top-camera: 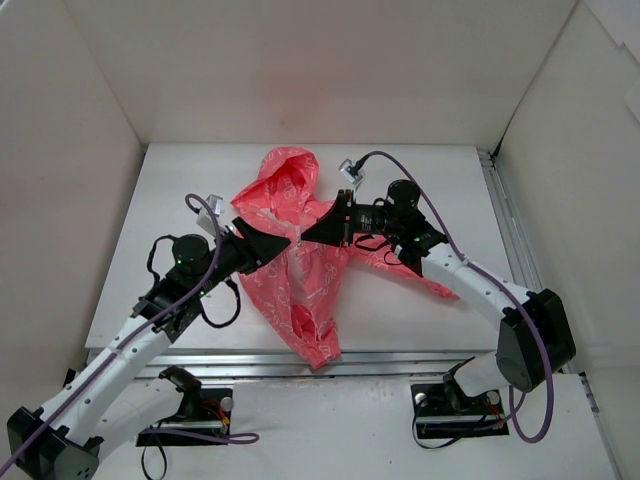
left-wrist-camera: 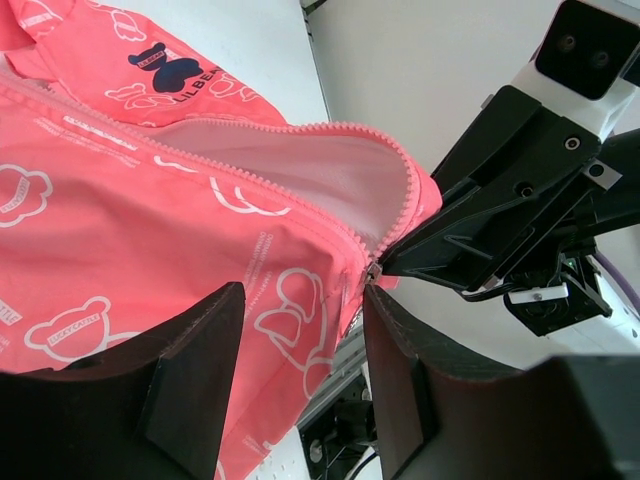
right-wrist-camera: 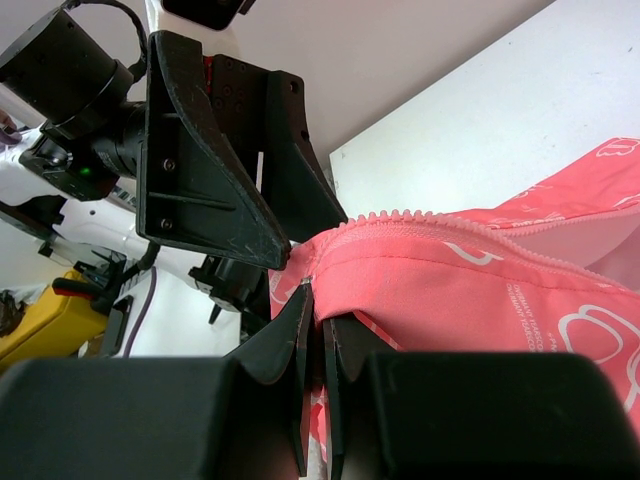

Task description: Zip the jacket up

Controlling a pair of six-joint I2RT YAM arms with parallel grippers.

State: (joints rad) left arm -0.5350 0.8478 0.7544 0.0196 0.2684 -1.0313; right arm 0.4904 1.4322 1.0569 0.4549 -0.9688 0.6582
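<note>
**Jacket lifted at the zipper between two grippers**

We see a white table [top-camera: 460, 190] walled in by white panels, and the jacket [top-camera: 300, 290] lies on its middle. The jacket's hood [top-camera: 287, 165] points toward the far wall and its hem reaches the table's near edge. The coral fabric is crumpled and carries a white printed pattern.

Both arms reach in from the near side and meet over the jacket's upper front.

The right gripper [right-wrist-camera: 315, 295] is closed, its two fingers pinching the jacket's front edge right where the zipper teeth [left-wrist-camera: 300, 135] curve down and end. That pinch holds the edge off the table, so we can see the pale lining under the fold.

The left gripper [left-wrist-camera: 300, 300] faces it, very close. Its fingers stand apart with the pink cloth lying in the gap between them. They clamp nothing.

In the left wrist view, a small dark blue bear emblem [left-wrist-camera: 168, 72] sits on the panel beyond the zipper line.
</note>
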